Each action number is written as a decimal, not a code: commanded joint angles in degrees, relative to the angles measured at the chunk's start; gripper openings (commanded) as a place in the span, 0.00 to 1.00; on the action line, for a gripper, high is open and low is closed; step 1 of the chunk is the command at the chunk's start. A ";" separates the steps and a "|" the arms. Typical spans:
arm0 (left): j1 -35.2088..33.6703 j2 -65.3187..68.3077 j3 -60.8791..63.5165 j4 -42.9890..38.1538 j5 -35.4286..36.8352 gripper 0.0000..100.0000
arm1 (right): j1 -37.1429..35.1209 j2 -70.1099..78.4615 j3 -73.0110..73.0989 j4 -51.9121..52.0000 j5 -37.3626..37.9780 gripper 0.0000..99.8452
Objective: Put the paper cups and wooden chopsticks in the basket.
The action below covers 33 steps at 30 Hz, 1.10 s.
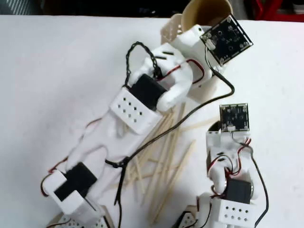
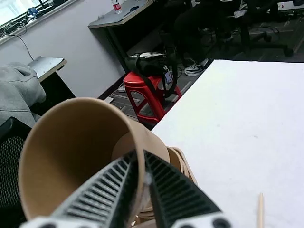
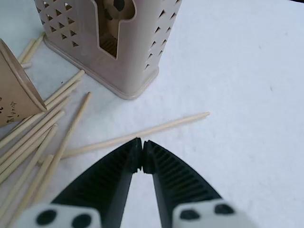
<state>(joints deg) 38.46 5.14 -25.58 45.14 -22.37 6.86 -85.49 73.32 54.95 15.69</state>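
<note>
On white tabletop (image 1: 57, 71): pale wooden chopsticks (image 3: 166, 125) scattered beside beige perforated plastic basket (image 3: 128, 47); left hand (image 2: 142, 171) clamped on tan paper cup (image 2: 71, 152) rim by basket; right hand (image 3: 141, 154) closed, empty, over chopsticks.

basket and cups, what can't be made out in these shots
High view: the left arm covers most of the basket and part of the chopsticks, so no count.
Left wrist view: the held cup in the left gripper hides the basket's inside.
Right wrist view: the picture's edge cuts off the cup beside the chopsticks.
</note>
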 commanded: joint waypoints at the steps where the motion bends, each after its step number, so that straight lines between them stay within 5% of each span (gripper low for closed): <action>1: -0.48 1.98 -3.52 -1.32 -0.44 0.02 | 0.66 -0.66 -0.44 -0.84 0.44 0.02; 12: -2.51 13.49 -13.01 1.32 -0.44 0.04 | 0.66 -0.66 -0.44 -0.84 0.44 0.02; 17: -2.59 14.64 -18.55 8.88 0.53 0.17 | 0.57 -0.66 -0.44 -0.84 0.53 0.02; 26: -4.26 14.55 -33.93 21.80 1.14 0.17 | 0.57 -0.66 -0.44 -0.84 0.53 0.02; 33: -9.01 14.55 -44.22 41.32 1.23 0.17 | 0.57 -0.57 -0.44 -0.84 0.53 0.02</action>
<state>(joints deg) 32.22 20.53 -63.30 76.09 -21.85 6.77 -85.49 73.32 54.95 15.69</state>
